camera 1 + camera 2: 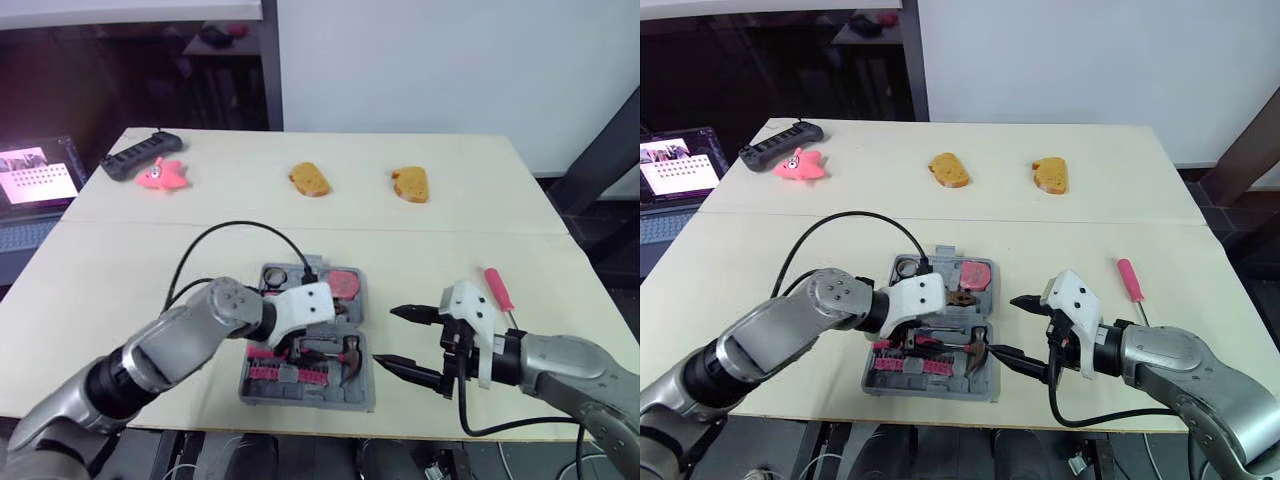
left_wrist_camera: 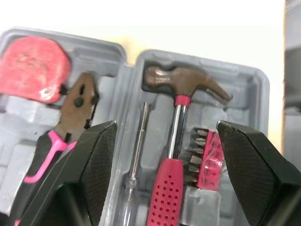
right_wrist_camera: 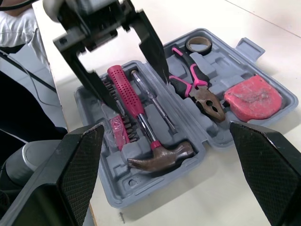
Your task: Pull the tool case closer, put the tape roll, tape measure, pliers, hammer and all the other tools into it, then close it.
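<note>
The grey case (image 3: 117, 197) lay open, holding the pink-handled hammer (image 3: 129, 101), pliers (image 3: 197, 89), pink tape measure (image 3: 253, 98), tape roll (image 3: 198, 44) and bits (image 3: 120, 132) in its moulded slots; a pink screwdriver (image 1: 498, 290) lay outside, to its right.

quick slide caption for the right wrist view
Left end effector open over the hammer in the tool case, pliers alongside.

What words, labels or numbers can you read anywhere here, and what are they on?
Nothing here can be read for certain.
Laptop screen: rows of tiny marks, too small to read.
Tape measure: the red face looks worn, with no legible text.
Bit holder: small dark marks on the pink strip, too blurred to read.
</note>
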